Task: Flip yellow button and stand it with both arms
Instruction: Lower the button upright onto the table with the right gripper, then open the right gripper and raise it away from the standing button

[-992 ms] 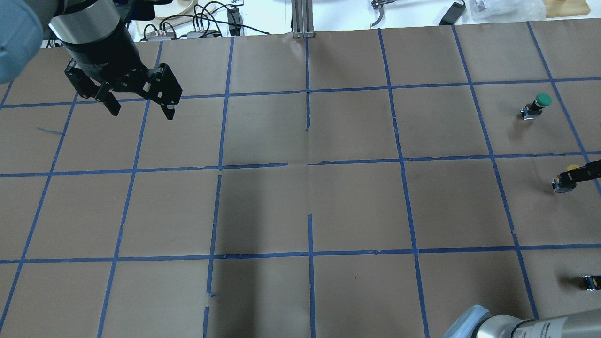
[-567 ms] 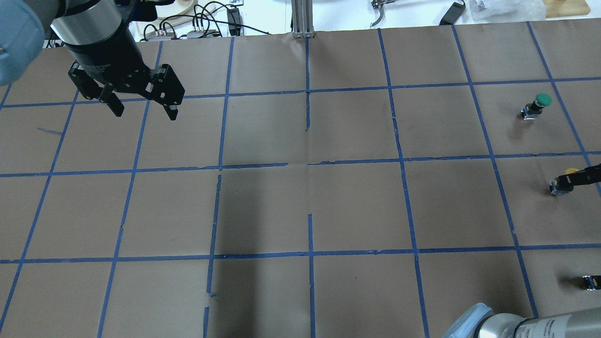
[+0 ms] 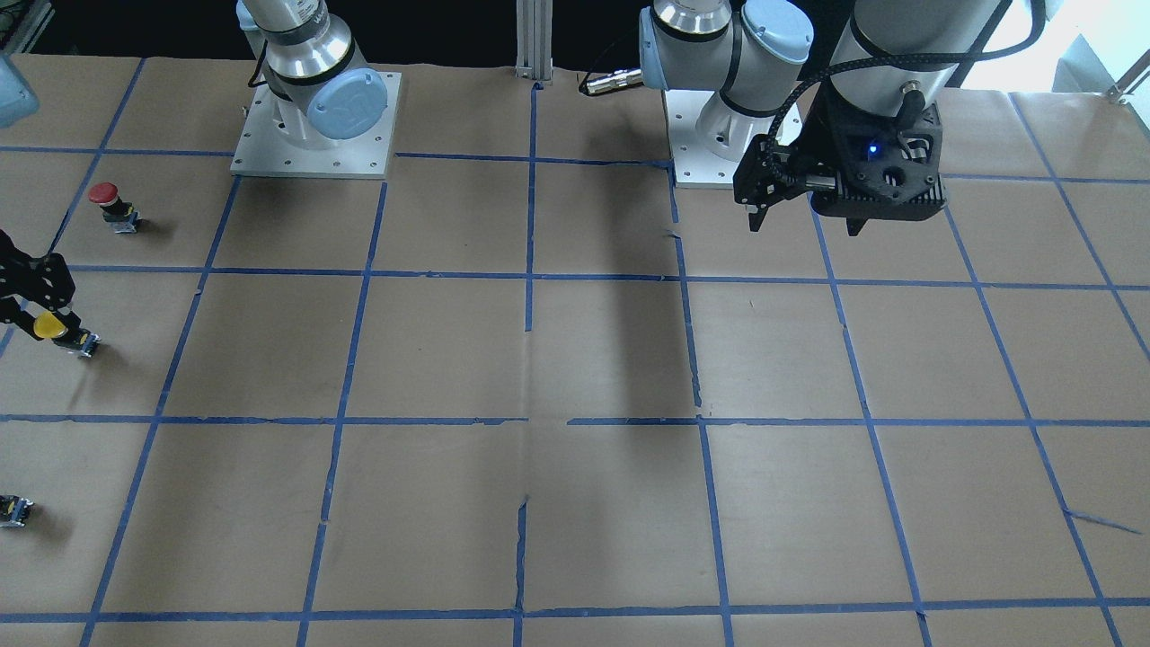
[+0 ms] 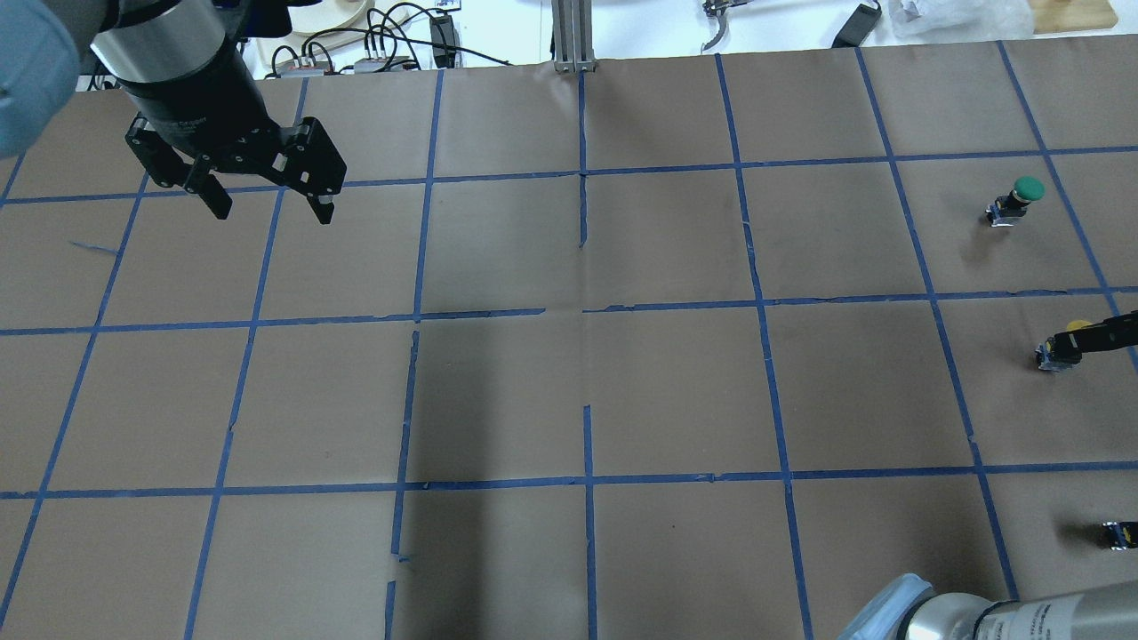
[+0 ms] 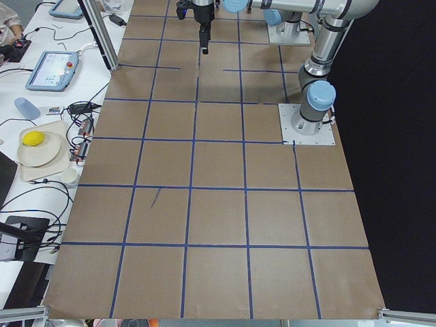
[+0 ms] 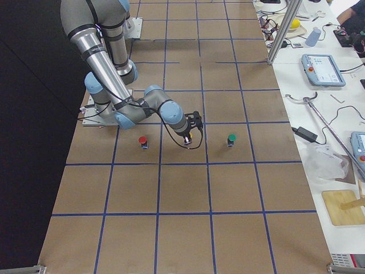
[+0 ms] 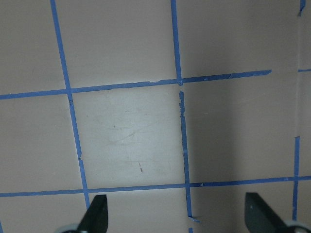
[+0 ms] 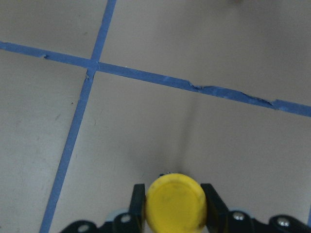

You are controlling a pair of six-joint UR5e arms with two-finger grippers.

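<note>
The yellow button has its round yellow cap facing the right wrist camera. My right gripper is shut on it, one black finger on each side. In the overhead view the button is at the table's right edge, tilted, with the gripper reaching in from the right. In the front-facing view the button and gripper are at the left edge. I cannot tell whether the button touches the paper. My left gripper is open and empty, high over the far left; it also shows in the front-facing view.
A green-capped button stands beyond the yellow one. A red-capped button stands nearer the robot bases. The brown paper table carries a blue tape grid. Cables and tools lie past the far edge.
My right gripper has shifted the yellow button a little to the left in the overhead view. My left gripper has barely moved and stays open.
</note>
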